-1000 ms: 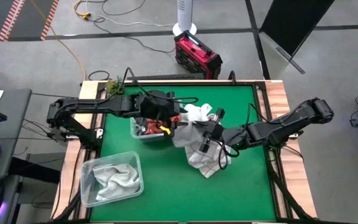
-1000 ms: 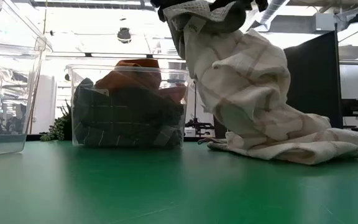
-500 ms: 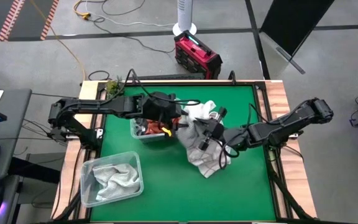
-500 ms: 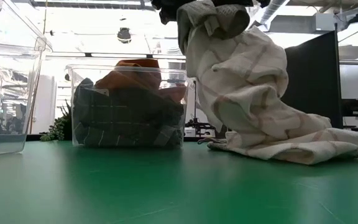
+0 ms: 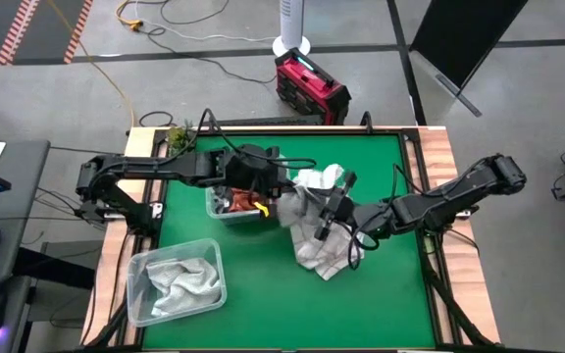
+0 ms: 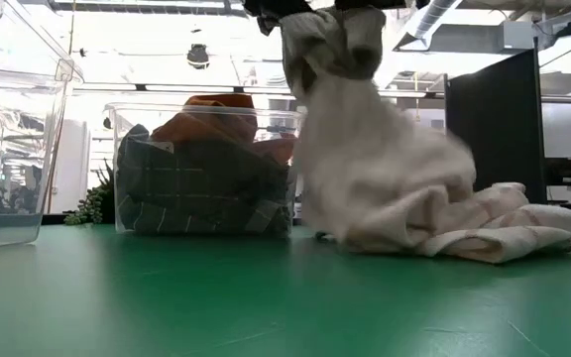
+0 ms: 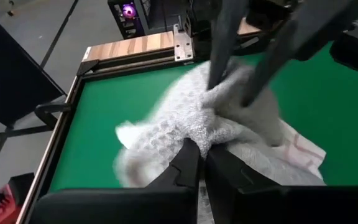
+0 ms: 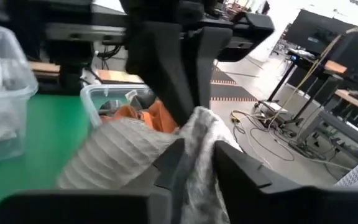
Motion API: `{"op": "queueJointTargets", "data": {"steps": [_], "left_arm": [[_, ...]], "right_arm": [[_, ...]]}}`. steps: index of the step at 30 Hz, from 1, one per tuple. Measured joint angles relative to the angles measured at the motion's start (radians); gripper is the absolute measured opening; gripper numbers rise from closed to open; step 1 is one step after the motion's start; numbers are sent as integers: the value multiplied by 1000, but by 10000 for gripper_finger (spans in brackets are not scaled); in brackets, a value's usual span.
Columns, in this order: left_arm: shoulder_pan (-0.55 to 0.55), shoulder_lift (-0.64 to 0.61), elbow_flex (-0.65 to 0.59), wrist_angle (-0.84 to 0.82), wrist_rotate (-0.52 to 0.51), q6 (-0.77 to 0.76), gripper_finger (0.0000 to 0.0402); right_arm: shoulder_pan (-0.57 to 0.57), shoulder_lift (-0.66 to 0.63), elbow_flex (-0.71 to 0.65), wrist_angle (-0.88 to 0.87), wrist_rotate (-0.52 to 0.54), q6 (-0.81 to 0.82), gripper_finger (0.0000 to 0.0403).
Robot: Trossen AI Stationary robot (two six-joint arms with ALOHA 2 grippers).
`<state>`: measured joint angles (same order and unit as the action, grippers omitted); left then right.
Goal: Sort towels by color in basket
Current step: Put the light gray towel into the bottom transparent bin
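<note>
A: Towel (image 5: 312, 221) hand-off, mid-table. White cloth bunched up high between both grippers, rest of it trailing down onto the green table (image 5: 263, 294) toward the near right.

B: Who's got it?

A: Left gripper (image 5: 284, 194) is clamped shut on the top fold; in its wrist view the 2 fingers (image 7: 191, 163) are pinched together on the white pile. Right gripper (image 5: 330, 218) has the same bunch lying between its fingers (image 8: 169, 163), which stand slightly apart. Can't tell whether it's gripping or letting go.

B: Which way does the cloth run from the left hand?

A: Down and right, away from the left arm. Long axis goes from the raised bunch to the heap on the table (image 6: 484, 233). Low view shows it hanging as 1 drape off the top.

B: And the bins?

A: Small clear bin (image 5: 235, 204) with the rust orange towel (image 6: 221, 114) and grey plaid towel (image 6: 201, 183) sits just left of the bunch, right under the left arm. Second clear bin (image 5: 177, 281) holding a light grey towel (image 5: 179, 277) is near left, well apart.

B: So the left arm is nearer both bins.

A: Yes, my guess is the left carries it; the tail may drag.
</note>
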<state>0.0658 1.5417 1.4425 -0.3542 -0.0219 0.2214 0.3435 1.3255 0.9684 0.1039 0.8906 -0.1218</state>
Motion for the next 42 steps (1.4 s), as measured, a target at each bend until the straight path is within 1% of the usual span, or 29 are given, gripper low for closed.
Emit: {"op": "queueJointTargets", "data": {"steps": [2, 4, 6, 7, 8, 10, 12, 13, 15, 18, 19, 21, 23, 25, 26, 31, 35, 39, 42], "left_arm": [[0, 0, 0, -3, 0, 0, 6], [0, -11, 17, -54, 0, -2, 5], [0, -21, 69, -119, 5, -4, 4], [1, -28, 107, -165, 30, -5, 3], [4, -33, 149, -226, 78, -8, 3], [8, -37, 247, -367, 221, -10, 3], [3, -37, 336, -501, 362, -35, 2], [-2, -37, 372, -563, 407, -56, 2], [-12, -37, 439, -687, 452, -88, 2], [-18, -36, 533, -953, 492, -100, 1], [-19, -36, 562, -1033, 517, -111, 1], [-22, -36, 605, -1155, 587, -179, 1], [-23, -42, 630, -1226, 675, -276, 1], [-29, -66, 632, -1209, 756, -375, 3], [-36, -84, 632, -1206, 769, -424, 4], [-65, -174, 633, -1216, 773, -640, 2], [-153, -222, 632, -1215, 645, -753, 2], [-300, -237, 633, -1211, 558, -878, 1], [-413, -223, 633, -1165, 471, -935, 1]], "right_arm": [[25, -18, 0, -20, 22, -8, 131], [55, -49, 0, -39, 54, -8, 155], [89, -83, 0, -77, 87, -6, 179], [104, -99, 0, -105, 98, 3, 189], [118, -114, 0, -134, 108, 17, 199], [137, -145, 0, -205, 129, 61, 216], [148, -170, 0, -279, 162, 122, 226], [148, -180, 0, -321, 179, 154, 228], [141, -189, 0, -391, 201, 219, 229], [124, -194, 0, -471, 213, 300, 226], [118, -194, 0, -488, 214, 320, 224], [103, -192, -2, -515, 214, 347, 222], [86, -192, -13, -516, 214, 358, 220], [70, -192, -20, -511, 214, 359, 219], [62, -192, -25, -509, 214, 359, 219], [32, -192, -29, -507, 214, 368, 219], [26, -192, -29, -508, 213, 368, 219], [20, -192, -29, -507, 213, 355, 219], [-3, -192, -29, -507, 213, 349, 219]]}}
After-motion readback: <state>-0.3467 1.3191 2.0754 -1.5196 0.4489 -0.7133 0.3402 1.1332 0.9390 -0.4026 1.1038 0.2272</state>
